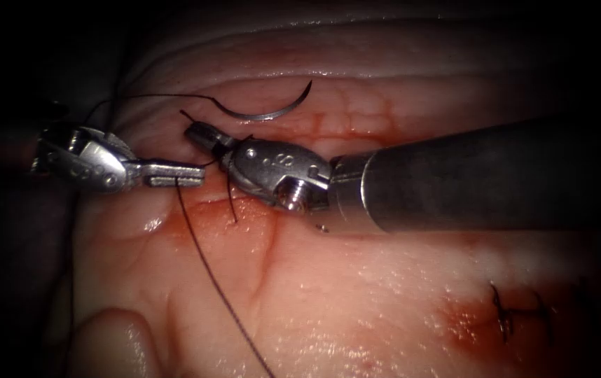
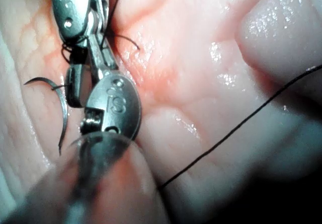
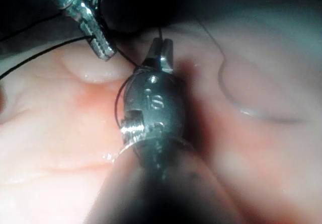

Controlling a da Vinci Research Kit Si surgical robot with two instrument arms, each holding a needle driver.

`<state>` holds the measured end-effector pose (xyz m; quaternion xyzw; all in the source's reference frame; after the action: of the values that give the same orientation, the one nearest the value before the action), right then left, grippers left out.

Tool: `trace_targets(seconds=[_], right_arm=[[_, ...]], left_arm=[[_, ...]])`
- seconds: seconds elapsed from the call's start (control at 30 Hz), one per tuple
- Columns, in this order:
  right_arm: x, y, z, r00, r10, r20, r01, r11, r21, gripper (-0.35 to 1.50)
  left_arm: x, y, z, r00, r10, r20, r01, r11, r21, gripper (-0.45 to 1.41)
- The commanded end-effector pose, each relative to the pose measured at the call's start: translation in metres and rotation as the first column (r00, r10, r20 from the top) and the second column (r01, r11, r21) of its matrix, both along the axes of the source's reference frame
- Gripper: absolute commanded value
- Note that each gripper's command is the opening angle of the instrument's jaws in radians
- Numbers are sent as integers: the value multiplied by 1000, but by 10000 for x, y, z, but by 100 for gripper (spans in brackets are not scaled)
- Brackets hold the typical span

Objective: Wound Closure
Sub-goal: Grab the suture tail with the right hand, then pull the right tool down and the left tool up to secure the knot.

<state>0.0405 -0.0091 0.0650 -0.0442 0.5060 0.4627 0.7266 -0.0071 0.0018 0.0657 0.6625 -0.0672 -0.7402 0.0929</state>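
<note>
Needle (image 1: 265,110) free on tissue (image 1: 356,294), just beyond right claw (image 1: 195,131), long axis across | right claw clamped on thread (image 1: 209,269) | left claw (image 1: 185,175) clamped on thread.

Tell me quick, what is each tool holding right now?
Left tool: shut on the thread.
Right tool: shut on the thread.
Needle: lying free on the tissue.

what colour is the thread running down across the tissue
Black, or very dark. The thread shows best in the endoscope view, against the pale pink tissue.
</note>
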Motion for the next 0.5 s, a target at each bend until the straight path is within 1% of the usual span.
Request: trace_targets(seconds=[0.03,0.07,0.2,0.3,0.33,0.5], right_arm=[[6,-4,-1,1000,2,-8,-2,1000,0,-35],[4,-4,-5,1000,8,-17,-8,1000,-3,-35],[-3,-4,-8,999,20,-37,-21,1000,-18,-35],[-13,-8,-6,998,45,-48,-47,998,-33,-35],[-17,-13,-3,998,52,-44,-55,997,-48,-35],[-23,-28,9,998,56,-24,-58,996,-71,-35]], left_arm=[[-5,1,5,1000,0,1,0,1000,0,-45],[-3,3,5,1000,-2,3,2,1000,2,-45],[0,11,3,1000,-12,-8,12,1000,15,-45],[9,34,0,999,-44,-19,45,998,38,-45],[12,46,-1,998,-58,-24,59,997,49,-45],[12,71,0,996,-82,-40,84,994,69,-45]])
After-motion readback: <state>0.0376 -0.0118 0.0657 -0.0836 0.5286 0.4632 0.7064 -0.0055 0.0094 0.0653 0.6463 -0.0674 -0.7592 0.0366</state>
